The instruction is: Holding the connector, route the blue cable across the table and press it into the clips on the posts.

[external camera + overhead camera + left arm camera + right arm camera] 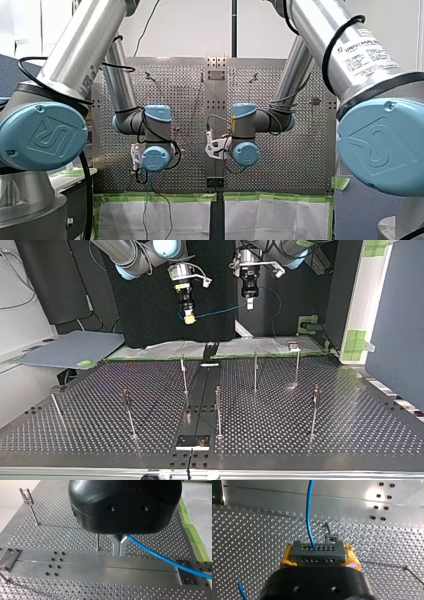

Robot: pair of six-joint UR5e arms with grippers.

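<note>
Both raised above the perforated metal table (300, 430), my right gripper (319, 555) clamps the dark grey rectangular connector (317, 551) and my left gripper (120, 547) pinches the thin blue cable (160, 556).

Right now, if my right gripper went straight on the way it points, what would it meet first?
Probably the clipped post just ahead of the held connector, otherwise the perforated table; depth is unclear.

Silver arms (85, 45), pale-blue joint caps (42, 135) (UR-marked)
</note>
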